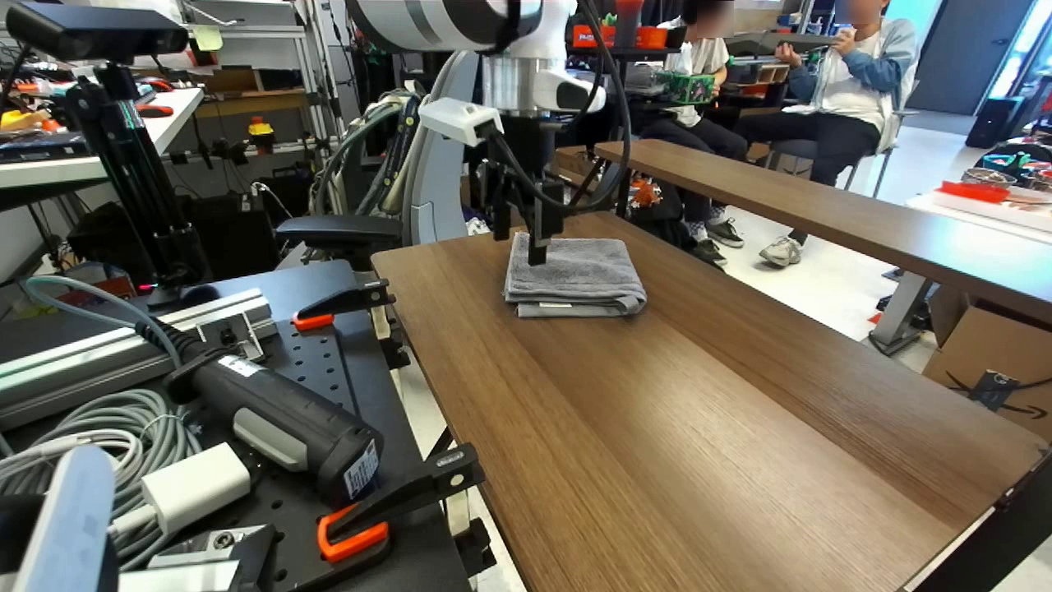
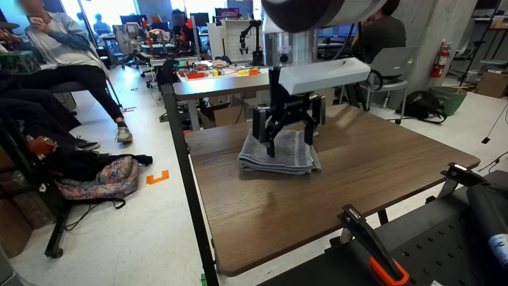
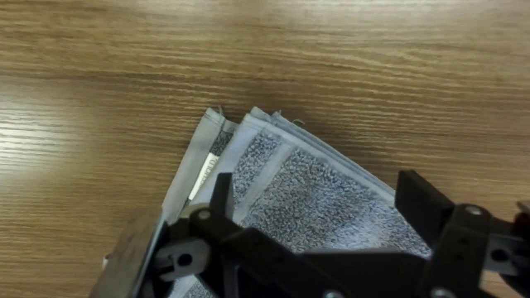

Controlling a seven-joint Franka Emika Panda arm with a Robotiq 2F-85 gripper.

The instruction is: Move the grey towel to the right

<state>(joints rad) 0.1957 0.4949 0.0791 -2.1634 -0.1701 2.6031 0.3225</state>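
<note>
Here, in an exterior view, a cardboard box [image 1: 1007, 349], contents hidden, sits past the right edge of the worktop [image 1: 699, 427]; the grey towel [image 1: 583, 275] lies near the far edge. In an exterior view, a green bin [image 2: 452, 103] stands on the floor [image 2: 151, 230]. In the wrist view, the gripper [image 3: 314, 187] spreads wide above the towel.

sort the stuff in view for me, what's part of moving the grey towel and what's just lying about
Part of the job:
grey towel, folded on the table
gripper, open over the towel

Just lying about:
black handheld tool
coiled grey cable
white adapter
cardboard box
patterned bag
</note>
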